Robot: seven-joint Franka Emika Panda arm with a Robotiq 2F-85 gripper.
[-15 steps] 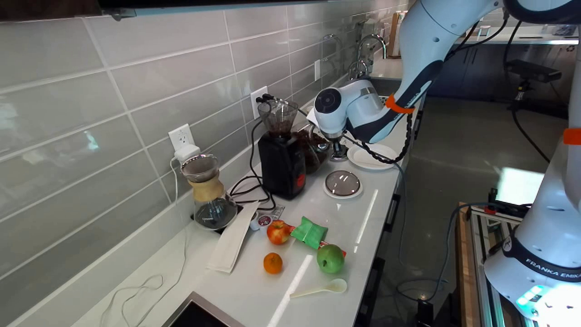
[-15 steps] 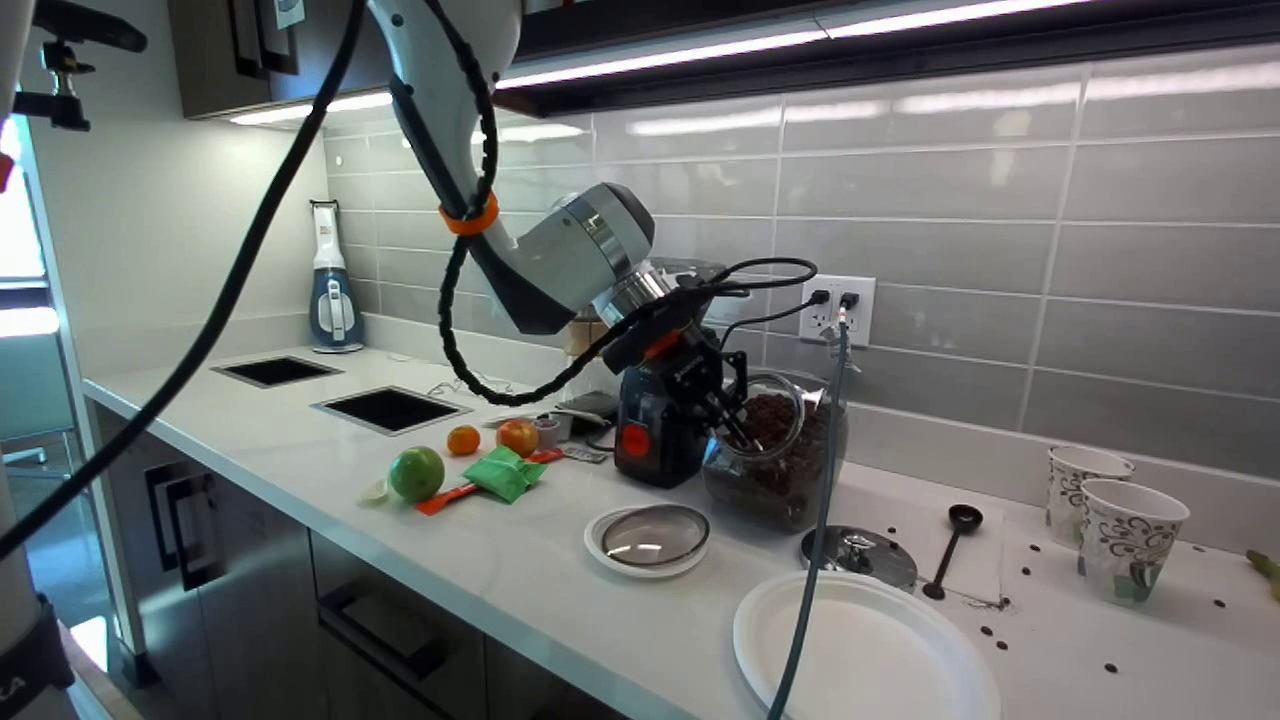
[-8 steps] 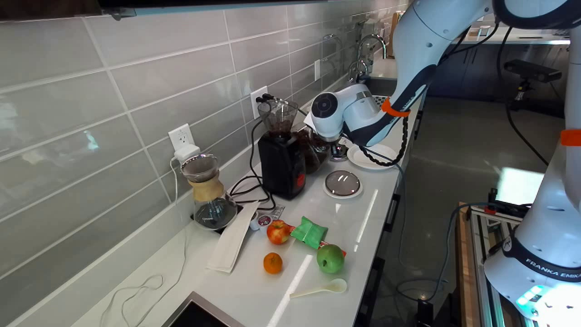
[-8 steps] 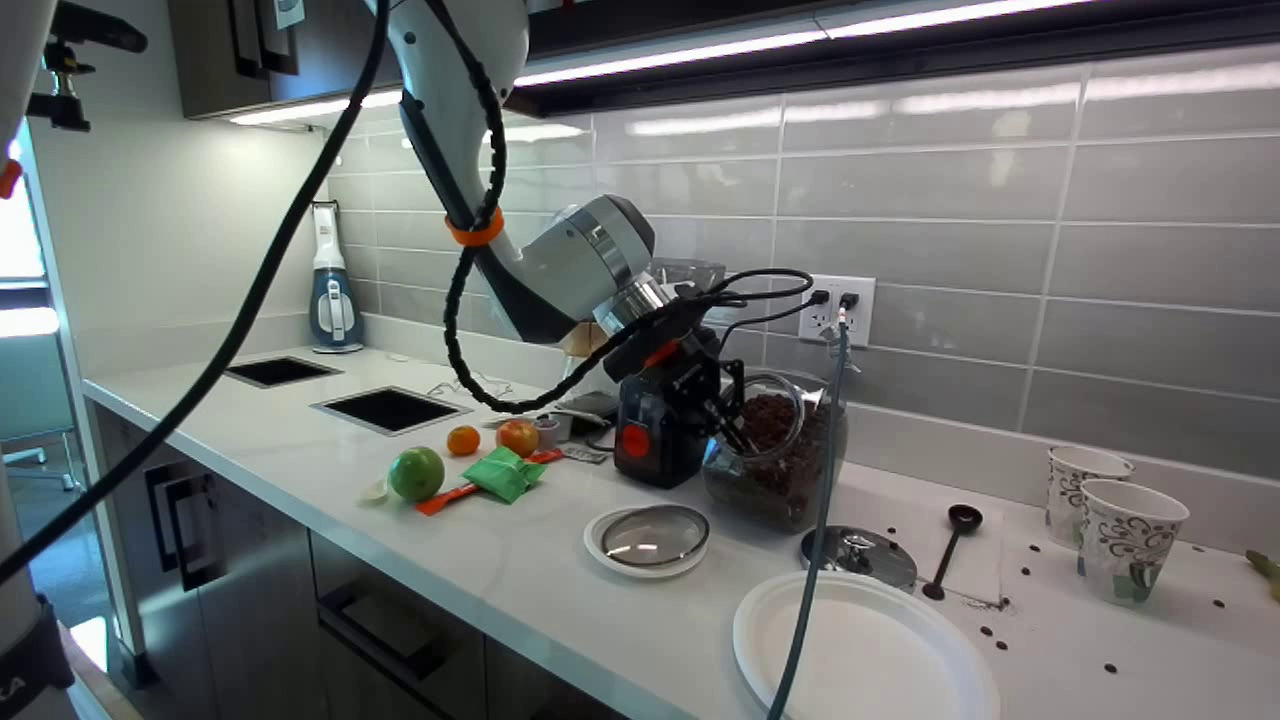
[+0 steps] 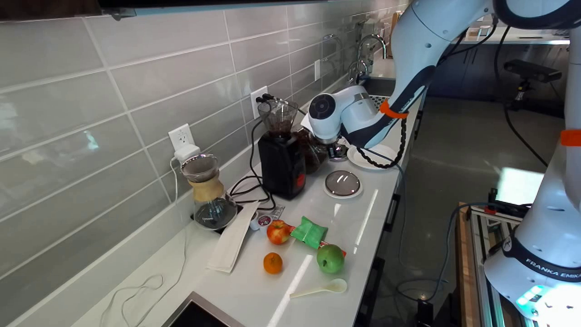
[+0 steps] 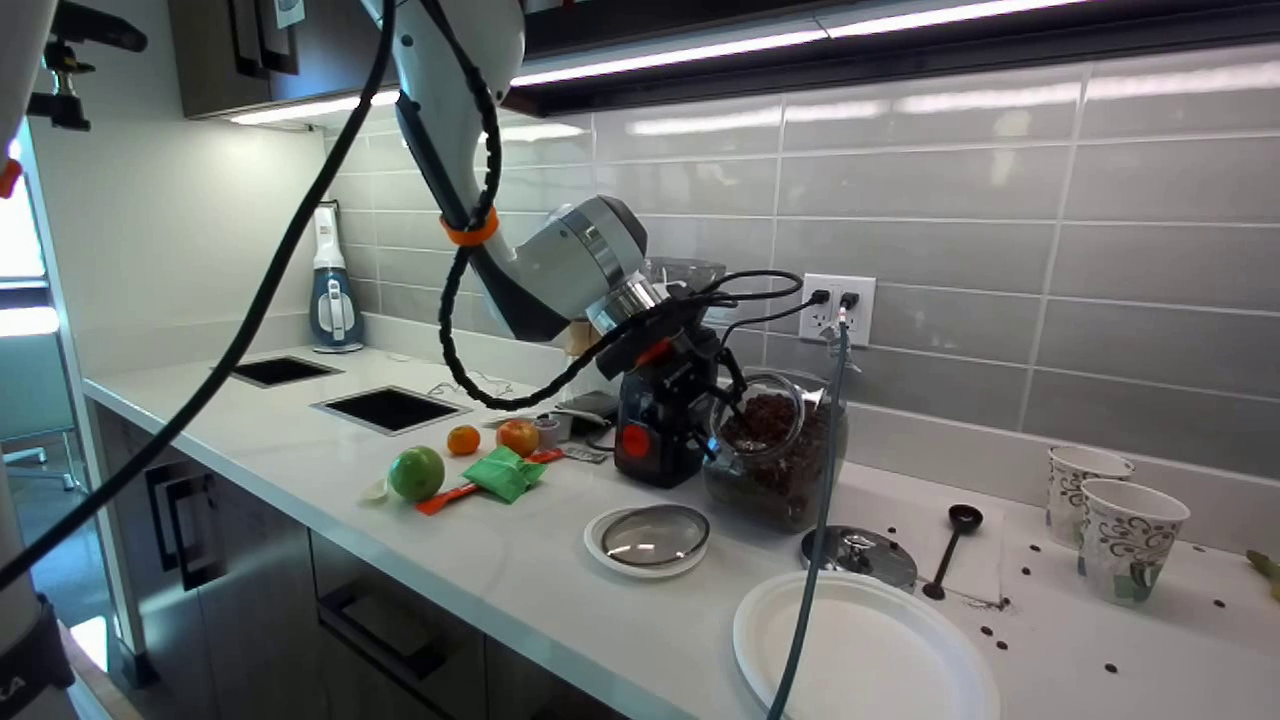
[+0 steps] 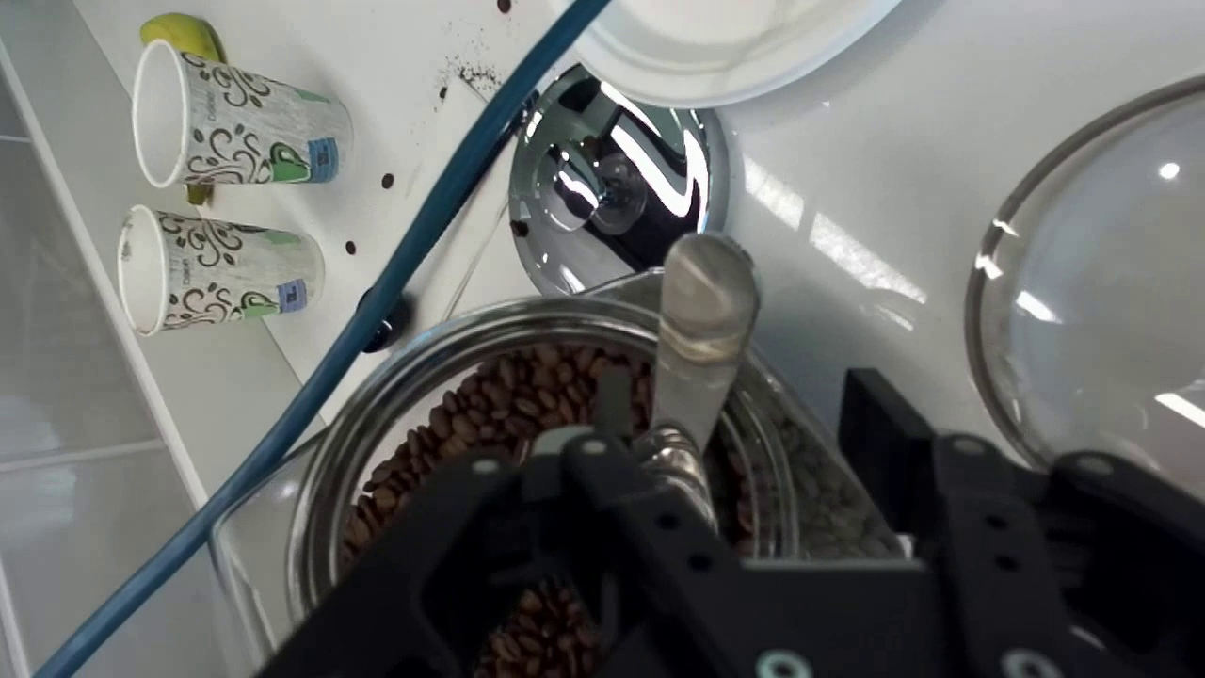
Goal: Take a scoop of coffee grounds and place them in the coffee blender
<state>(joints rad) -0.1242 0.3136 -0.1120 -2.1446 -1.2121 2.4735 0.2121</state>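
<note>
Fingers parted over the last half second, the black two-finger gripper (image 7: 742, 414) is spread wide at the wrist view's lower centre, pinching nothing. Between its fingers shows a pale, glassy, round-ended handle (image 7: 706, 325), of what tool cannot be told, over a clear glass jar (image 7: 527, 320) of brown coffee beans (image 7: 513, 395). The slim black scoop (image 6: 948, 558) lies at lower right in an exterior view; the boxy black coffee blender (image 5: 280, 167) stands mid-frame in an exterior view. With nothing held, the handle appears just let go.
</note>
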